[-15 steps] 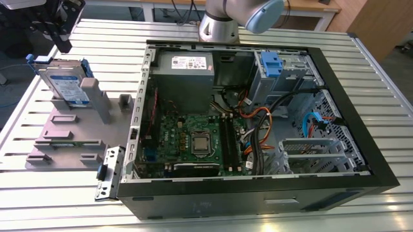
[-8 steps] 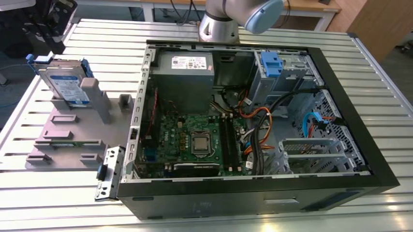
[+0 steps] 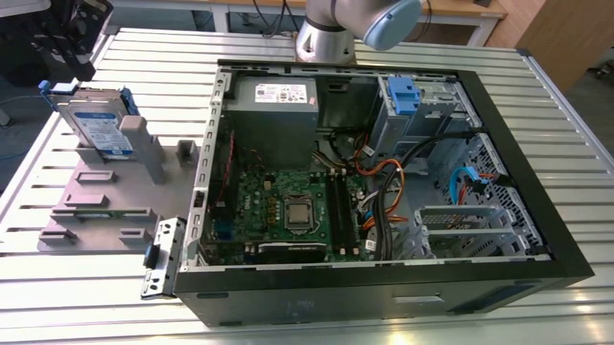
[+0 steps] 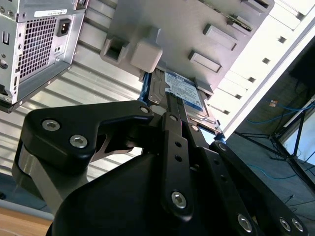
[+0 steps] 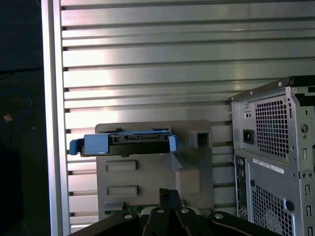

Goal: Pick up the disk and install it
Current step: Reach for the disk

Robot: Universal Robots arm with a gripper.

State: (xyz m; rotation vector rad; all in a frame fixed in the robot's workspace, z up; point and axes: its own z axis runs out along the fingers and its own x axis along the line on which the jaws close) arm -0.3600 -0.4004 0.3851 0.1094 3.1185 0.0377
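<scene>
Disk stood on edge in the holder at the exterior view's left of the case; your gripper, pressed together and empty, hung apart, facing its long edge.

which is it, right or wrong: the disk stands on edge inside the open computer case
Wrong. The disk stands on edge on the grey fixture, outside the open computer case, at the exterior view's left of it.
</scene>
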